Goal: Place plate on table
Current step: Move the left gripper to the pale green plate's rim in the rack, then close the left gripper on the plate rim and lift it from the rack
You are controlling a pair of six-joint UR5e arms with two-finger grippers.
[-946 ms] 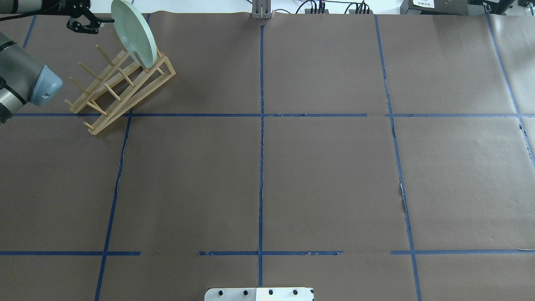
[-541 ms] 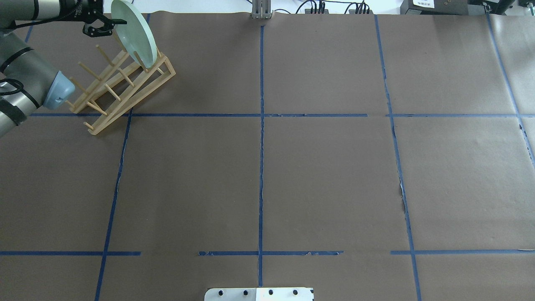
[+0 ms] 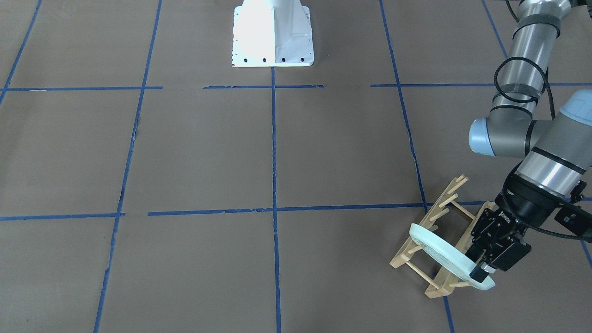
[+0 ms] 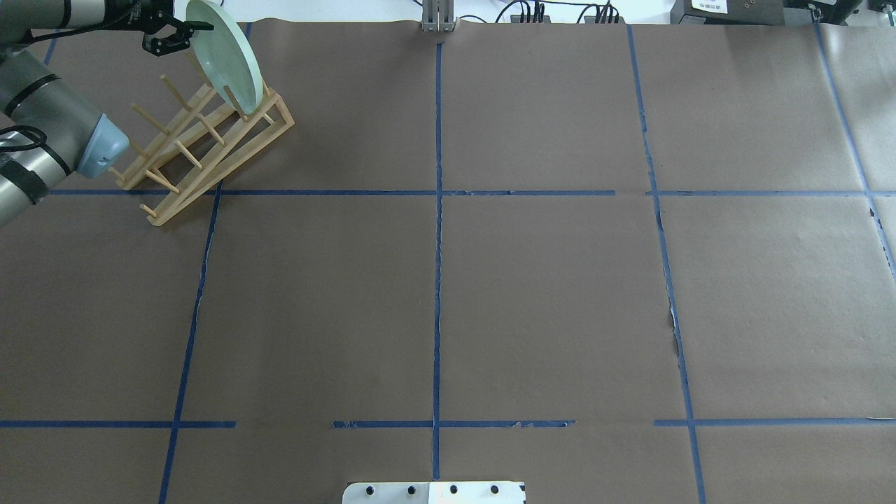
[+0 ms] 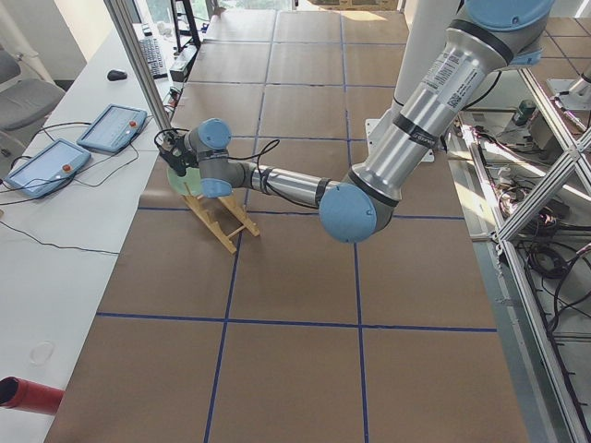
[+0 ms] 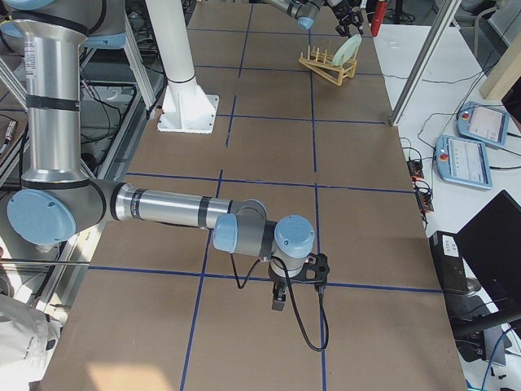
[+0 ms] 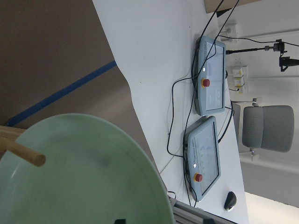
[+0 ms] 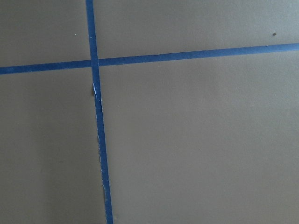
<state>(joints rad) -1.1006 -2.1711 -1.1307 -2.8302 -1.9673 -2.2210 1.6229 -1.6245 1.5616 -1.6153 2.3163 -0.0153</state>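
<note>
While the pale mint-green plate (image 4: 225,59) is standing on edge, tilted, in the end slot of the wooden peg rack (image 4: 203,150) at the far left corner of the paper-covered surface (image 4: 448,280), its upper rim is being straddled by the left tool (image 3: 479,272). That tool's fingers are being shown spread, one to each side of the rim, with nothing clamped as far as can be made out. The plate is being judged stiff, smooth and fairly light, likely slippery under a narrow pinch and breakable if dropped. The raised rim at the top, clear of the pegs, is being taken as the best hold, with a lift along the pegs advised before any tilting flat. Whether the pads are touching the rim is being hidden by the tool's own body. In the left wrist view the plate is being cut off at the bottom edge, with one peg (image 7: 23,153) crossing it. The right tool (image 6: 278,305) is being seen only small in the right side view, low over the surface and well apart from the rack, so its opening cannot be told. Its own camera is being filled by brown paper and blue tape (image 8: 98,121) alone.
</note>
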